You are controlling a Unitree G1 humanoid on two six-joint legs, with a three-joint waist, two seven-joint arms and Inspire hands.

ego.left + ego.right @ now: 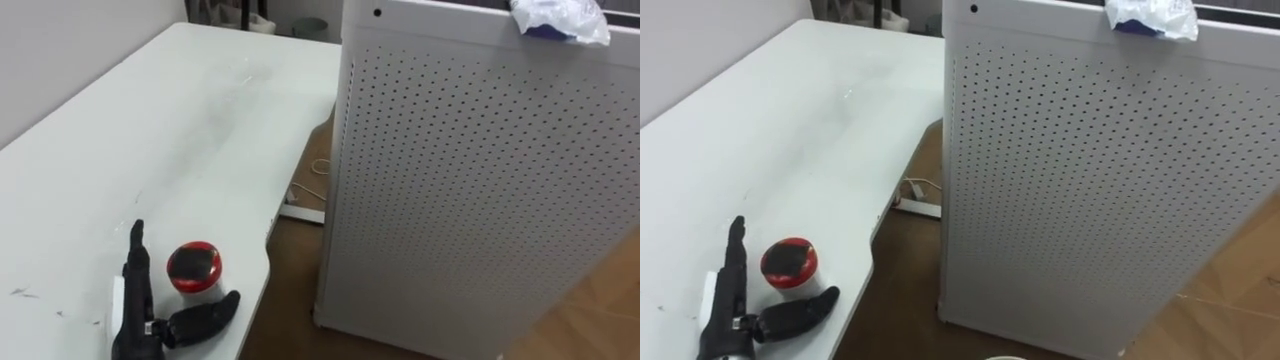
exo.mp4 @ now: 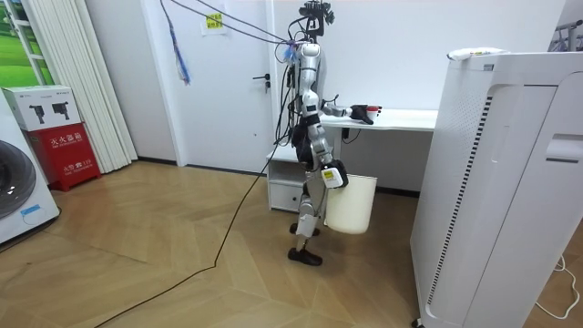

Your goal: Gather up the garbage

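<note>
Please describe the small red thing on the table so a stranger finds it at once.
Start at the long white table left of the tall white perforated cabinet. Near its front edge, beside the robot's left hand, stands a small round red cup with a dark top, the only red thing there.

**Counts per kind**

- One white counter point(image 1: 200, 110).
- One red cup point(image 1: 194, 267).
- One perforated cabinet point(image 1: 480, 180).
- One crumpled wrapper point(image 1: 560, 20).
- One power strip point(image 1: 300, 212) on the floor.
- One white bin point(image 2: 351, 205).
- One washing machine point(image 2: 16, 191).
- Two boxes: red box point(image 2: 64, 150), white box point(image 2: 41, 107).
- Two hands: left hand point(image 1: 138, 320), right hand point(image 2: 335, 176).
</note>
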